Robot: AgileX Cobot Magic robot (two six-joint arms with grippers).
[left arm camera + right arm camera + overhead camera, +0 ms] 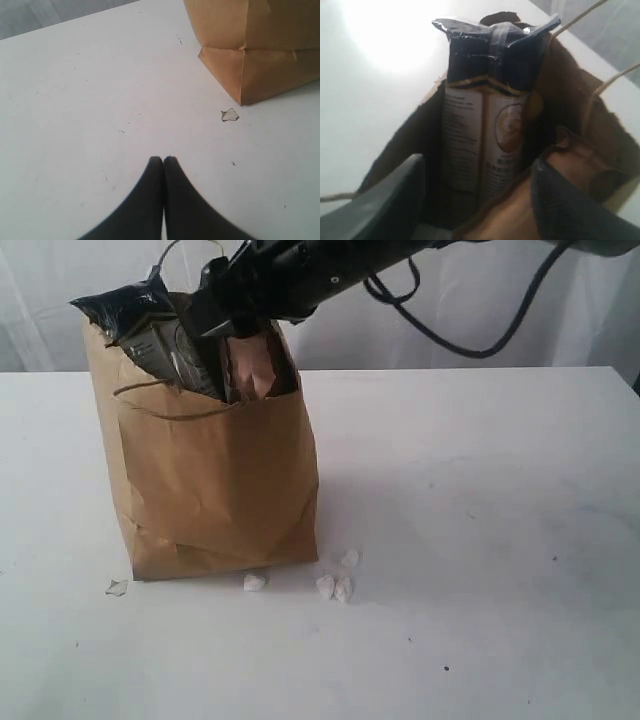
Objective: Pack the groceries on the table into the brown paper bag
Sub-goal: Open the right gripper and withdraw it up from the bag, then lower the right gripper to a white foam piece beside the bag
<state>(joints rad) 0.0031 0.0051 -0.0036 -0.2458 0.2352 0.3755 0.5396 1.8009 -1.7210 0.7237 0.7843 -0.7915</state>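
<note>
The brown paper bag (220, 490) stands upright on the table (480, 540). A long dark-blue packet (150, 325) sticks out of its mouth, and a brown-red pouch (255, 365) stands beside it inside. My right gripper (225, 325) hangs over the bag's mouth. In the right wrist view this gripper (477, 165) is open, the packet (490, 60) ahead of it and the pouch (505, 220) lying against one finger. My left gripper (163, 159) is shut and empty, above the table (100, 100) well away from the bag. The other groceries are hidden.
Small white crumbs (335, 585) lie on the table by the bag's front corner. A torn scrap (230, 115) lies by the other corner. The right arm's black cable (470, 335) loops in the air to the right of the bag.
</note>
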